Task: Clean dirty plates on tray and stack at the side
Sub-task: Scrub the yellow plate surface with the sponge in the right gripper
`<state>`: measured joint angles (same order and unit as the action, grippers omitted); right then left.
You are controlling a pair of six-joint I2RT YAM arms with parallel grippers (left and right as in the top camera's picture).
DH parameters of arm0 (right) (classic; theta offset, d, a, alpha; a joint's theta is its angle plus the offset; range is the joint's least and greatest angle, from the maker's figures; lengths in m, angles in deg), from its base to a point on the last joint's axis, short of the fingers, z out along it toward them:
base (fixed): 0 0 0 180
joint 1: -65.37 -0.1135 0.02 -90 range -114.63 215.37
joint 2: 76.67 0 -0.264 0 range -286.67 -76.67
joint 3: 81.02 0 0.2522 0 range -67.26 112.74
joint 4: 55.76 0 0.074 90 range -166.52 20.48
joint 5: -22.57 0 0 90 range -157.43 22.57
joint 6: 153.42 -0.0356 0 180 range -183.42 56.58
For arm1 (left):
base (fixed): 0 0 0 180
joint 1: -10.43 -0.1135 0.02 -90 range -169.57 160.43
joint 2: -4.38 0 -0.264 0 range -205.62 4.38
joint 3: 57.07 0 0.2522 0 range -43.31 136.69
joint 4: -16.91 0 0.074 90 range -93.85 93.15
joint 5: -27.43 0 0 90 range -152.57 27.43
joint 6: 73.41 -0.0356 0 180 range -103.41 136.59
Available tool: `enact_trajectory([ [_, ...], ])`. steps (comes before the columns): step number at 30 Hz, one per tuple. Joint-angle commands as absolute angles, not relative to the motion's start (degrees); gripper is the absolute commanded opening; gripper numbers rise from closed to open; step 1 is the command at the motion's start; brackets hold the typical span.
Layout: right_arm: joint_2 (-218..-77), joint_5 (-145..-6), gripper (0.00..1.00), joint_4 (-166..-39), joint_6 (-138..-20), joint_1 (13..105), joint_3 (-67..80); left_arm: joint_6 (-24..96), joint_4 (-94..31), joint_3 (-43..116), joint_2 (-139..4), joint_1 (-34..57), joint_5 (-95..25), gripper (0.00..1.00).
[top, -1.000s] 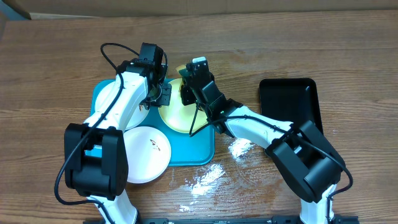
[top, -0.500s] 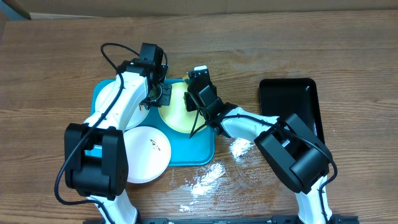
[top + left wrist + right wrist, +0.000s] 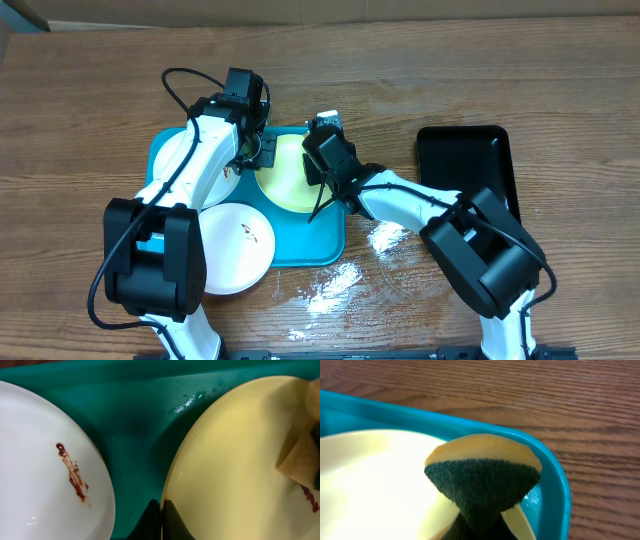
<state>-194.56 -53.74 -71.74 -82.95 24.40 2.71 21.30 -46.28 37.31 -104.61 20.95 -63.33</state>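
Observation:
The pale yellow-green plate [image 3: 285,190] lies on the teal tray [image 3: 310,245]. My left gripper [image 3: 255,158] is shut on its left rim; in the left wrist view the gripper [image 3: 161,520] pinches the edge of the plate [image 3: 235,460]. My right gripper [image 3: 318,150] is shut on a yellow sponge with a green scouring face [image 3: 482,480], held over the plate's far right part [image 3: 380,480] near the tray rim [image 3: 555,475]. A red smudge sits beside the sponge [image 3: 300,455]. A white plate [image 3: 40,460] with a red-brown smear lies left on the tray [image 3: 175,160].
A second white plate [image 3: 235,245] with small dark marks lies at the tray's front left, overhanging its edge onto the wooden table. A glossy black tray [image 3: 465,170] stands at the right. Wet patches [image 3: 335,285] shine on the table in front of the teal tray.
My right gripper has slid the sponge to the right and a little nearer across the yellow-green plate. The left arm has held still on the plate's rim.

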Motion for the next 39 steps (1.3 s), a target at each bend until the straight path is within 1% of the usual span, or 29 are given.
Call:
enact_trajectory([
  [1,-191.43,-55.71,0.04,-73.88,-84.3,24.33,3.22,23.05,-45.8,38.16,-103.97,21.32,-64.51,0.04],
  [4,-191.43,-59.92,0.04,-74.8,-84.74,24.36,3.22,23.02,-45.54,38.16,-103.97,21.32,-64.51,0.04],
  [6,-191.43,-59.44,0.04,-74.71,-84.72,24.36,3.22,23.02,-45.38,38.16,-103.97,21.32,-64.48,0.04],
  [11,-191.3,-57.89,0.04,-65.83,-84.48,25.58,3.35,23.02,-45.19,38.16,-103.97,21.32,-64.48,0.04],
  [14,-191.3,-57.87,0.04,-63.28,-84.48,26.8,3.35,23.02,-45.21,38.16,-103.97,21.32,-64.48,0.04],
  [20,-193.03,-60.32,0.04,-64.06,-85.05,29.99,3.22,23.0,-45.08,38.16,-103.97,21.32,-64.48,0.04],
  [29,-195.96,-64.67,0.04,-61.81,-87.56,30.13,3.24,23.02,-44.77,38.16,-103.97,21.32,-64.51,0.04],
  [39,-196.07,-65.59,0.04,-66.45,-89.22,29.71,3.22,23.02,-44.55,38.16,-103.97,21.32,-64.48,0.04],
])
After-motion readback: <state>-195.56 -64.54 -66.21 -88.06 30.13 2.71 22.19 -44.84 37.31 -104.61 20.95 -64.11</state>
